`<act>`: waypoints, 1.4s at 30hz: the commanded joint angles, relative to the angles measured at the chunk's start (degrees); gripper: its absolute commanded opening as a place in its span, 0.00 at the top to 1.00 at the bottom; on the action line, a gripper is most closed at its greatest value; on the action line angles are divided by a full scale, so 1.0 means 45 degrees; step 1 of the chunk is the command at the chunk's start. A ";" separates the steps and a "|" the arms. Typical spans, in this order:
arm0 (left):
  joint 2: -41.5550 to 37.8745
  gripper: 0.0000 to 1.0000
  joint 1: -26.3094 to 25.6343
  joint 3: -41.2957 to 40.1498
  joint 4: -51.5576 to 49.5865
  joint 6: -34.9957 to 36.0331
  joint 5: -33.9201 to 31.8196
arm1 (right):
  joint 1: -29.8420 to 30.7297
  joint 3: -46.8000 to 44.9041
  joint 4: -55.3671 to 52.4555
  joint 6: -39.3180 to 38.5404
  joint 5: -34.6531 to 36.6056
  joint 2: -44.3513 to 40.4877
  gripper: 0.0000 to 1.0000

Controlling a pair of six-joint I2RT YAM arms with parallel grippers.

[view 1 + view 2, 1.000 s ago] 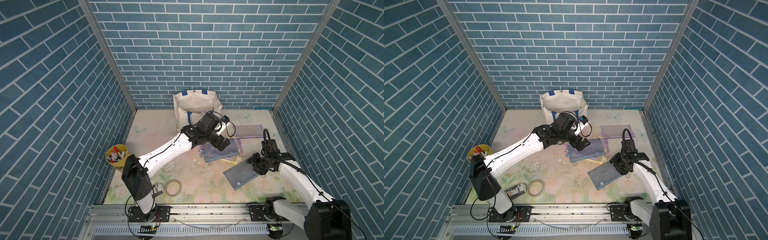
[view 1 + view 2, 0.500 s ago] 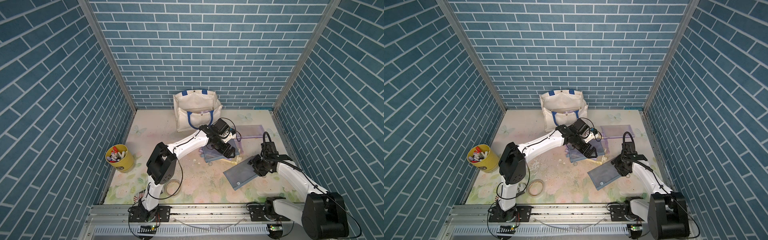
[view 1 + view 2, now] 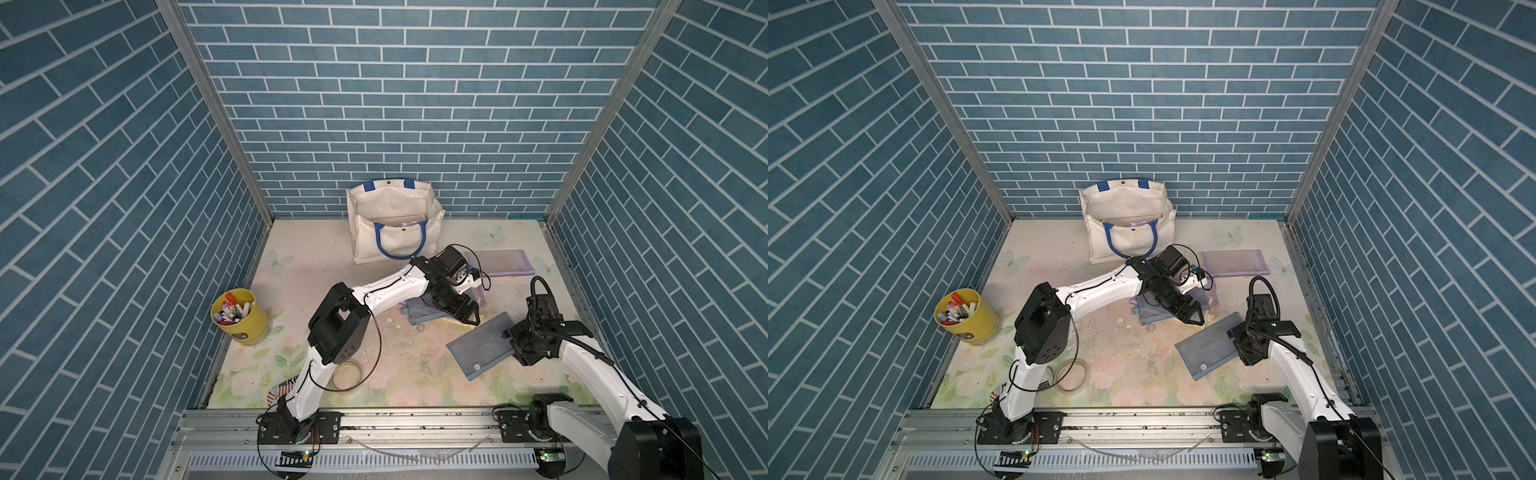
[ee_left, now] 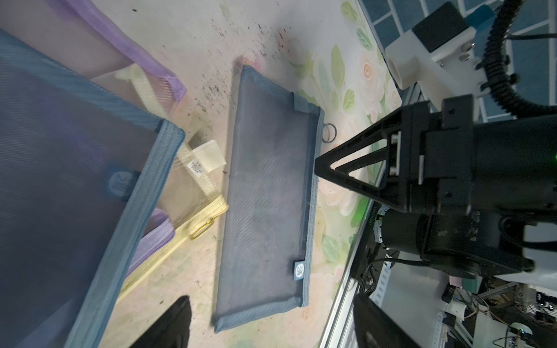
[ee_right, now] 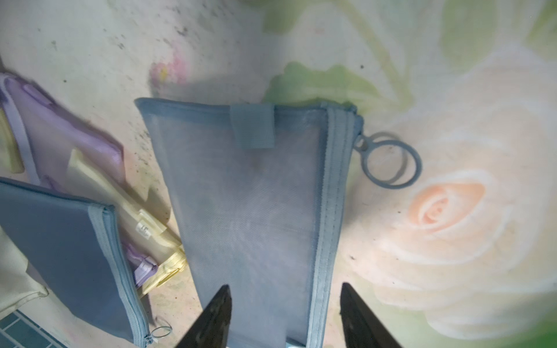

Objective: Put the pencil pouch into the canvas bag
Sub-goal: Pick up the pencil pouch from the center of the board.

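A flat blue-grey mesh pencil pouch (image 3: 482, 351) (image 3: 1210, 351) lies on the floral mat at front right. My right gripper (image 3: 509, 338) (image 5: 287, 316) is open at its right end. One finger (image 5: 217, 313) is over the mesh, the other beyond the zipper edge. My left gripper (image 3: 469, 318) (image 4: 271, 325) hangs open just past the pouch's (image 4: 268, 186) far edge and holds nothing. The off-white canvas bag (image 3: 395, 224) (image 3: 1127, 220) with blue handles stands open against the back wall, with something purple showing inside.
A pile of blue (image 3: 419, 311), purple and yellow (image 4: 196, 192) pouches lies under my left arm. Another purple pouch (image 3: 505, 262) lies at back right. A yellow cup of markers (image 3: 239, 316) stands at the left wall, and a tape roll (image 3: 347, 374) lies near the front.
My left arm has swung from in front of the bag forward and right, over the pile toward the blue-grey pouch, and its jaws have narrowed a little. The right arm has barely moved.
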 commanded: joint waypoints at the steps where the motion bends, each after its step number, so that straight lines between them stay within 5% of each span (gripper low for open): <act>1: 0.0777 0.16 -0.0317 0.1023 -0.0374 -0.0084 0.0379 | -0.0120 -0.0446 -0.0165 0.0932 0.0503 0.0324 0.42; 13: 0.2130 0.17 -0.0443 0.1576 -0.0373 -0.0865 0.0851 | -0.0229 -0.1531 0.3026 0.0841 0.0442 0.1514 0.44; 23: 0.2148 0.22 -0.0292 0.0120 -0.0047 -0.0759 -0.0488 | -0.0238 -0.1298 0.4773 -0.0038 -0.0016 0.2975 0.44; 31: 0.2007 0.25 -0.0150 -0.1138 0.1954 -0.2016 0.0361 | -0.0223 -0.1342 0.5958 -0.0133 -0.0781 0.3663 0.45; 36: 0.1695 0.34 -0.0121 -0.1753 0.4105 -0.3258 0.0547 | -0.0196 -0.1308 0.6428 -0.0136 -0.1526 0.3876 0.46; 42: 0.1154 0.58 0.0224 -0.2402 0.6066 -0.4229 0.0245 | -0.0171 -0.1269 0.6051 -0.0367 -0.1931 0.3231 0.47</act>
